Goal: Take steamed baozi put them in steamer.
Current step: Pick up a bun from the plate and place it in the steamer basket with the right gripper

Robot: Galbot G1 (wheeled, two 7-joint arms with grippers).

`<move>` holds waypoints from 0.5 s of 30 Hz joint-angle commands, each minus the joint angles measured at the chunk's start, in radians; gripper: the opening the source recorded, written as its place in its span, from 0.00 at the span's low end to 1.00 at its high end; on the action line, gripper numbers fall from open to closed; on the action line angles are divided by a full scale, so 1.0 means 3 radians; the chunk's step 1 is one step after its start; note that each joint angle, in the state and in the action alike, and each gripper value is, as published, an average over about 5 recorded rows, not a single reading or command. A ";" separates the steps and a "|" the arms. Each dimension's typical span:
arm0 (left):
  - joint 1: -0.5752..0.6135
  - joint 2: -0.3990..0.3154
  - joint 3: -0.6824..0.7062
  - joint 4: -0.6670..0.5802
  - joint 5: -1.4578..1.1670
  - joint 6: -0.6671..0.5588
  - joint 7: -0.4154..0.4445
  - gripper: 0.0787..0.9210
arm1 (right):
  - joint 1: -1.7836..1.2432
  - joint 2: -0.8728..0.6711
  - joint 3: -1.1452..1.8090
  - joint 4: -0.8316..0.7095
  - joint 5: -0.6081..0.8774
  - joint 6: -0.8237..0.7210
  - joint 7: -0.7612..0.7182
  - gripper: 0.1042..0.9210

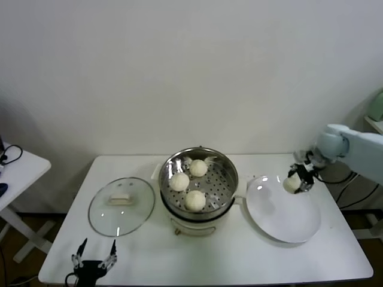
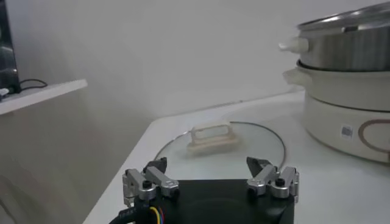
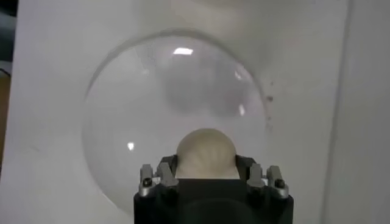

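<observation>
White worktop (image 1: 149,257) against a bare wall: three buns (image 1: 195,200) already sit in the steamer (image 1: 224,192). My right gripper (image 1: 297,179) pinches the fourth bun (image 3: 205,152) above the plate (image 1: 287,224) beside the steamer; carrying it over remains. My left gripper (image 2: 210,176) idles, spread, by the lid (image 1: 140,209).

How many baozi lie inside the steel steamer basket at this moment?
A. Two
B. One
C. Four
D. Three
D. Three baozi lie on the perforated bottom of the steamer; the fourth baozi is between the fingers of the right gripper above the white plate, which has nothing else on it.
</observation>
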 commanded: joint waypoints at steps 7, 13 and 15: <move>-0.0028 0.0001 0.0041 -0.0052 -0.0034 0.0006 -0.0001 0.88 | 0.1880 0.0790 -0.0674 0.1068 0.1712 -0.0391 0.0064 0.66; -0.0028 0.0015 0.0037 -0.0068 -0.0059 0.0011 -0.0001 0.88 | 0.1333 0.0992 -0.0369 0.1142 0.1621 -0.0649 0.0452 0.66; -0.0030 0.0018 0.0039 -0.0072 -0.0061 0.0013 0.0000 0.88 | 0.1110 0.1058 -0.0305 0.1110 0.1539 -0.0698 0.0532 0.67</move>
